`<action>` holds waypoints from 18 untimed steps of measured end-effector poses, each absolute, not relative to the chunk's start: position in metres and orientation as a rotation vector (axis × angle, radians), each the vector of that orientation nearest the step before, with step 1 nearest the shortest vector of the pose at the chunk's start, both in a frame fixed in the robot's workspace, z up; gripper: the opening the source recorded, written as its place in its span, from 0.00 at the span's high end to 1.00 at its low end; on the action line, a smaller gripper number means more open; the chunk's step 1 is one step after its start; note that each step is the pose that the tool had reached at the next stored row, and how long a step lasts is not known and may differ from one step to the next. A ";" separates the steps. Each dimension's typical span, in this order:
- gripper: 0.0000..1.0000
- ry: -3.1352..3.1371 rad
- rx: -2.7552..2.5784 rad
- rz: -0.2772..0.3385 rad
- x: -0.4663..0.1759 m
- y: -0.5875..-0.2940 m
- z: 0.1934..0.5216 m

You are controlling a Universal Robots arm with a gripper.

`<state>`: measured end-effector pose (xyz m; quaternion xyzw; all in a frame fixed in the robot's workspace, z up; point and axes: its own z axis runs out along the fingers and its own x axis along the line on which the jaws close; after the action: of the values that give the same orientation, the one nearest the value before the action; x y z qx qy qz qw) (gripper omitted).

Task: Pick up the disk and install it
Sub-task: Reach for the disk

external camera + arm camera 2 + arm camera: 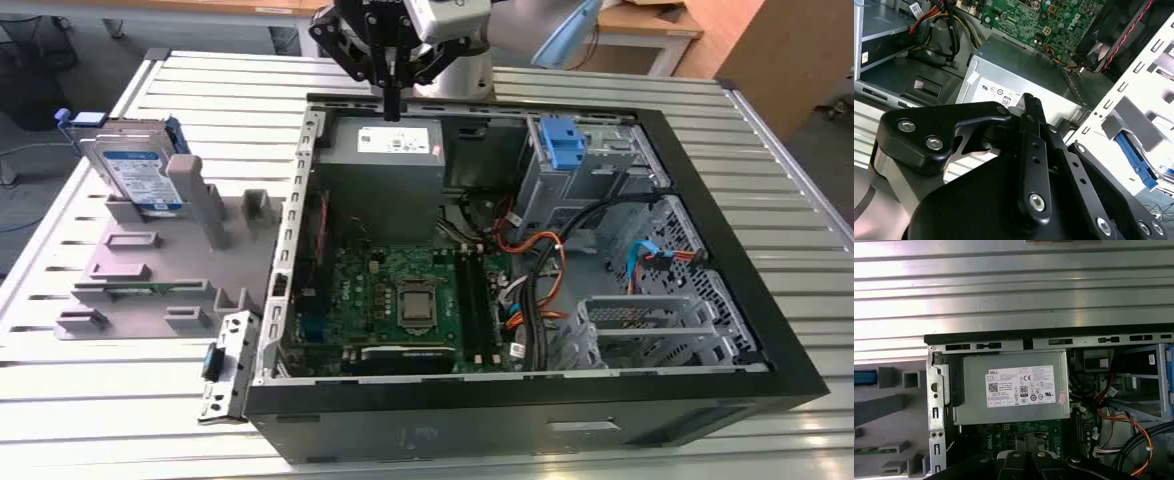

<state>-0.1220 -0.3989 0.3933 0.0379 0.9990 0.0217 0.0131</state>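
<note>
Disk (pixel 139 168) standing in grey holder (pixel 158 252), claw (pixel 392 110) closed above power supply (pixel 380 175)

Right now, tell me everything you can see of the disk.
The disk is a flat silver metal drive with a white-and-blue label and a blue plastic carrier frame along its edges. It stands on edge, leaning slightly, in a slot of the grey holder at the exterior view's left, outside the computer case. Only the holder appears to touch it. The gripper is well apart from it, above the case.
</note>
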 end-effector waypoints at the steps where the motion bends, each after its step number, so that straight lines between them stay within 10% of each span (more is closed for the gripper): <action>1: 0.89 3.112 0.118 0.068 -0.122 -0.399 0.393; 18: 0.89 3.112 0.118 0.068 -0.129 -0.399 0.393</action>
<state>-0.1292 -0.3989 0.3932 0.0379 0.9990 0.0218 0.0131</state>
